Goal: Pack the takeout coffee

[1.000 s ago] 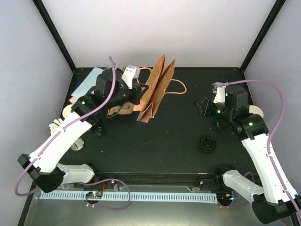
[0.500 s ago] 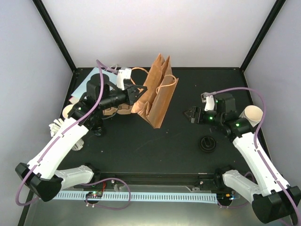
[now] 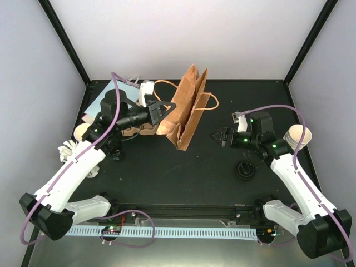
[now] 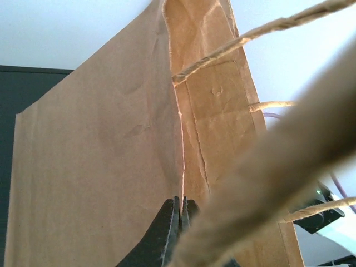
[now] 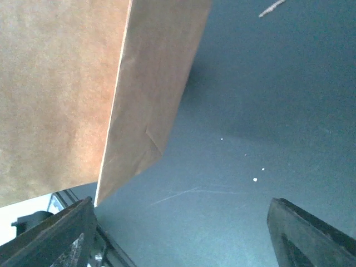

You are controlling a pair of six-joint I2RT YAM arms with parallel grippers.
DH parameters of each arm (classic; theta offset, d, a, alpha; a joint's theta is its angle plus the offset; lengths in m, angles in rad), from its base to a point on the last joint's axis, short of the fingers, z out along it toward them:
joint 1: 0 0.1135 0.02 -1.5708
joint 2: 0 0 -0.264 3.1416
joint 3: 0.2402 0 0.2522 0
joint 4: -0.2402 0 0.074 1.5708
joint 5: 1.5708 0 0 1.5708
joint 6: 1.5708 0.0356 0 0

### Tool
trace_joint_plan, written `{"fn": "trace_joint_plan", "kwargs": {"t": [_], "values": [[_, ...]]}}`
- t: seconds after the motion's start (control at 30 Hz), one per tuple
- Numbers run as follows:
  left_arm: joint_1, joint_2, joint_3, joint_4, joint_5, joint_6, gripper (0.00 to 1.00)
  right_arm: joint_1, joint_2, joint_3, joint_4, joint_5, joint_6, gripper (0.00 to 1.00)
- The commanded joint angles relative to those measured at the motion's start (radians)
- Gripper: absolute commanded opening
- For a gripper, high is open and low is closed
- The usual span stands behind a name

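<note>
A brown paper bag [image 3: 188, 108] hangs partly open above the black table, its twine handles [image 3: 211, 101] sticking out to the left and right. My left gripper [image 3: 162, 112] is shut on the bag's left edge; the left wrist view shows the fingertips [image 4: 173, 214] pinched together on the paper fold [image 4: 100, 167]. My right gripper [image 3: 217, 137] is open and empty, just right of the bag's base and apart from it. The right wrist view shows the bag's lower corner [image 5: 139, 111] ahead. One cream-lined cup [image 3: 297, 135] sits far right, another [image 3: 82, 132] far left. A black lid [image 3: 245, 169] lies near the right arm.
A pale-blue bag [image 3: 90, 114] lies flat at the back left under the left arm. A brown cardboard carrier [image 3: 138, 129] sits behind the left gripper. White items [image 3: 68, 150] lie at the left edge. Black frame posts stand at the back corners.
My right gripper has moved left and lower, toward the bag's base. My left gripper has kept hold of the bag, which has swung and shifted slightly.
</note>
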Motion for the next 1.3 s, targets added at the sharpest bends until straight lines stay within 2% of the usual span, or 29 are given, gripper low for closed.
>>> {"fn": "trace_joint_plan", "kwargs": {"t": [0.0,0.1,0.27,0.7,1.27], "values": [[0.011,-0.027,0.002,0.077,0.044,-0.031,0.02,0.004,0.010,-0.008,0.080,-0.035,0.030,0.78],[0.012,-0.028,0.002,0.079,0.046,-0.034,0.02,0.004,0.029,-0.011,0.122,-0.059,0.061,0.65],[0.012,-0.028,-0.005,0.096,0.060,-0.046,0.02,0.007,0.058,-0.026,0.217,-0.099,0.140,0.56],[0.013,-0.026,-0.032,0.128,0.072,-0.067,0.02,0.089,0.131,0.032,0.266,0.008,0.206,0.54],[0.012,-0.033,-0.040,0.132,0.077,-0.071,0.02,0.094,0.153,0.054,0.265,0.041,0.213,0.44]]}}
